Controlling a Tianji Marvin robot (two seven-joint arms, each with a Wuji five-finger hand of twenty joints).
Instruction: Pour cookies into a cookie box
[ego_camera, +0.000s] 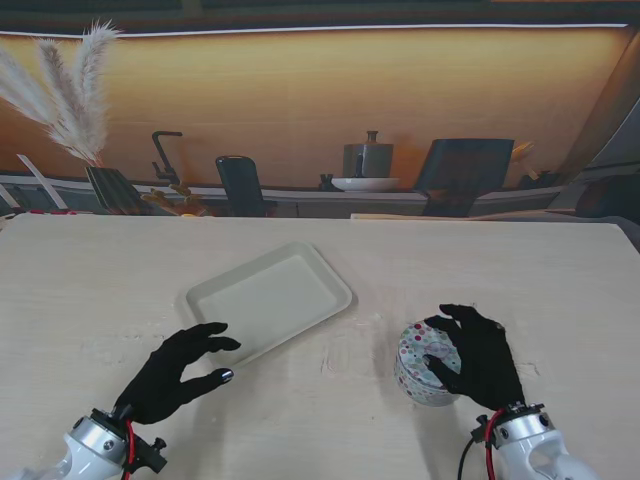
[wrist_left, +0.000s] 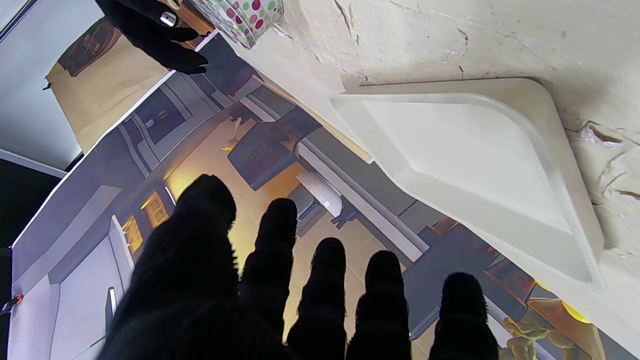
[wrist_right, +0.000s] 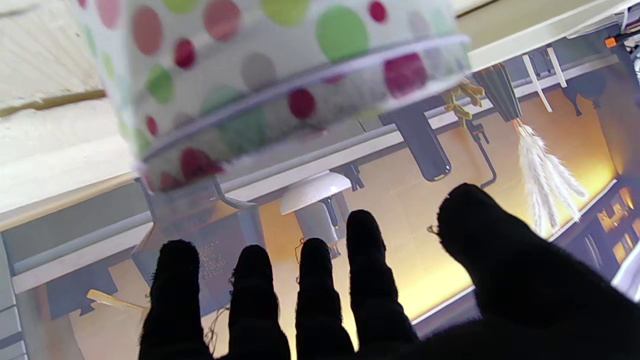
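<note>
**Stand view: my right hand arrives over the dotted tin**

From the stand view, the polka-dot cookie tin (ego_camera: 424, 362) sits on the table (ego_camera: 100, 290) to my right, near me, lid on, well apart from the shallow cream tray (ego_camera: 268, 298) lying at centre. My right hand (ego_camera: 475, 355) is draped over the tin's top and far side, fingers spread; I cannot tell whether they actually press on it. My left hand (ego_camera: 180, 370) hovers released beside the tray's near corner, holding nothing.

I judge the tin stiff, light and smooth-walled, so likely slippery. The seam band around its side, clear in the right wrist view (wrist_right: 280, 85), looks the best place to clamp, thumb opposite fingers.
</note>
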